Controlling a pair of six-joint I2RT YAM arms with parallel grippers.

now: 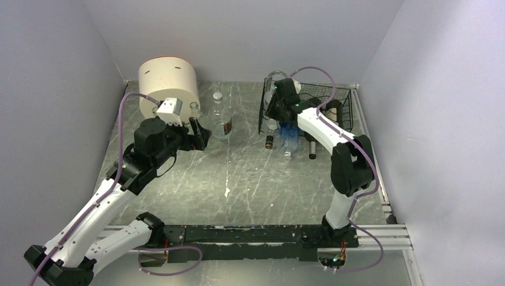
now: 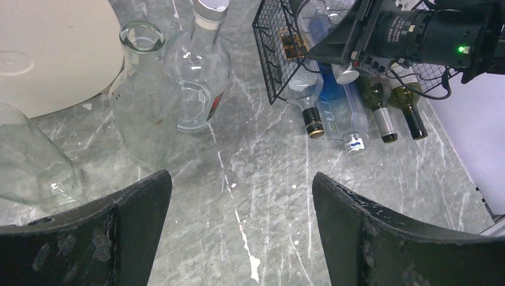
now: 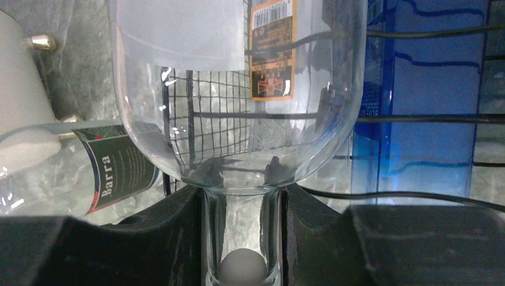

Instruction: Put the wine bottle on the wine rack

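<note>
Right gripper [image 3: 241, 229]: you pinch the wine bottle [image 3: 238, 89] by its neck (clear glass).
Left gripper [image 2: 241, 199]: open, empty.
Risk: bottle could pivot, snag wine rack [image 1: 342, 98] wire.

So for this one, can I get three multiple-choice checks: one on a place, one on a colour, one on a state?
1. Where does the wine rack stand on the table?
A. near left corner
B. centre
C. far right corner

2. What colour is the square-sided bottle lying in the rack?
A. blue
B. red
C. yellow

3. What is the right gripper doing?
A. open, holding nothing
B. shut on the neck of the clear bottle
C. shut on the rack's wire

Answers:
1 C, since the top view shows the rack by the back and right walls.
2 A, since its body shows blue in the wrist views.
3 B, since the fingers flank the glass neck on both sides.
</note>
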